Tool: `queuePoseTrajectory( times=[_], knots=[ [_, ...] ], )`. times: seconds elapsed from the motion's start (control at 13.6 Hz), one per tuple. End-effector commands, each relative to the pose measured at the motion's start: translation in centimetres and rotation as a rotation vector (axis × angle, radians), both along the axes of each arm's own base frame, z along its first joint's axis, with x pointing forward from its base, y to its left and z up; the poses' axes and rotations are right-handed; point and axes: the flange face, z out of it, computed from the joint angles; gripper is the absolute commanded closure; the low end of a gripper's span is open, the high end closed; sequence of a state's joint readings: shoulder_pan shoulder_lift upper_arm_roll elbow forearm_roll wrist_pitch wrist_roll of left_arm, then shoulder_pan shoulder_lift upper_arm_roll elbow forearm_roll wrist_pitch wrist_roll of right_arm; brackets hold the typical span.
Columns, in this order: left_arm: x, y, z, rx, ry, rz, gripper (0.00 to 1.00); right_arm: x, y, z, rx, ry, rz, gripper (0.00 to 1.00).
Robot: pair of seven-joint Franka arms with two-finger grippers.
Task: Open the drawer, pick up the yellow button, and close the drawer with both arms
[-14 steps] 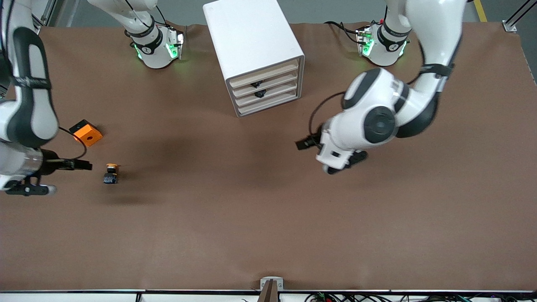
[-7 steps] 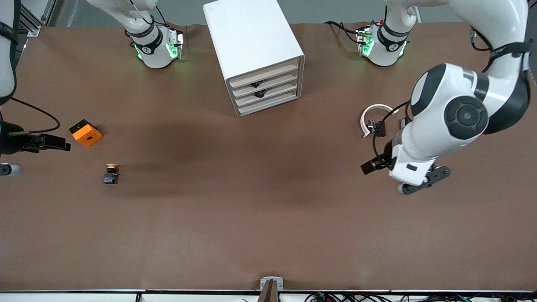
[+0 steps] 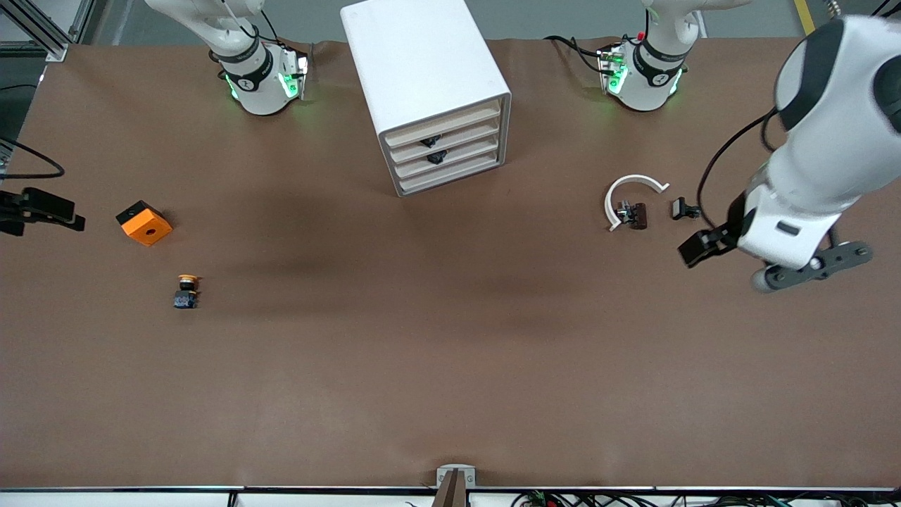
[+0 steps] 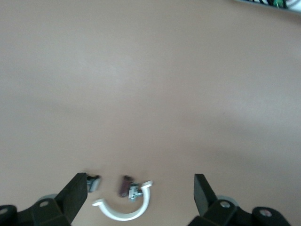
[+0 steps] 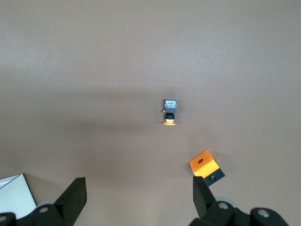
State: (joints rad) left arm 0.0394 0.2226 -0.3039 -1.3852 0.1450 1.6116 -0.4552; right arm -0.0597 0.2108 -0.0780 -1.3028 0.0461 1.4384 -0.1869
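Observation:
The button (image 3: 186, 290), with a yellow-orange cap on a black-and-blue body, lies on the table toward the right arm's end; it also shows in the right wrist view (image 5: 170, 113). The white drawer cabinet (image 3: 422, 70) stands between the arm bases, and its drawers (image 3: 447, 151) are all shut. My left gripper (image 3: 813, 266) is open and empty, up over the table at the left arm's end; its wrist view (image 4: 139, 183) shows a white ring below it. My right gripper (image 5: 138, 188) is open and empty, high over the table, mostly outside the front view.
An orange square block with a hole (image 3: 144, 222) lies near the button, farther from the front camera. A white ring piece (image 3: 630, 193) and two small black clips (image 3: 637, 215) (image 3: 681, 208) lie toward the left arm's end. Brown table (image 3: 450, 366).
The left arm has swung from in front of the cabinet toward its own end of the table, uncovering the ring and clips. The right arm has risen, its gripper still over the table.

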Motion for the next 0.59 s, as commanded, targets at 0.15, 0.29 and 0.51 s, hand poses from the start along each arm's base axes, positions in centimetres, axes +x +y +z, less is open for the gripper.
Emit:
queuePoseTrajectory(
  times=[0.15, 0.29, 0.51],
  knots=[
    [-6.1, 5.4, 4.6, -0.052, 0.026, -0.118, 0.0, -3.4, 0.3, 4.1, 0.0, 0.02, 0.004, 0.0],
    [-8.4, 6.8, 5.3, -0.086, 0.026, -0.136, 0.0, -4.5, 0.5, 4.3, 0.007, 0.037, -0.006, 0.0],
    [-12.0, 6.4, 5.7, -0.075, 0.025, -0.151, 0.0, -6.9, 1.9, 4.7, 0.015, 0.016, 0.015, 0.0]
  ],
)
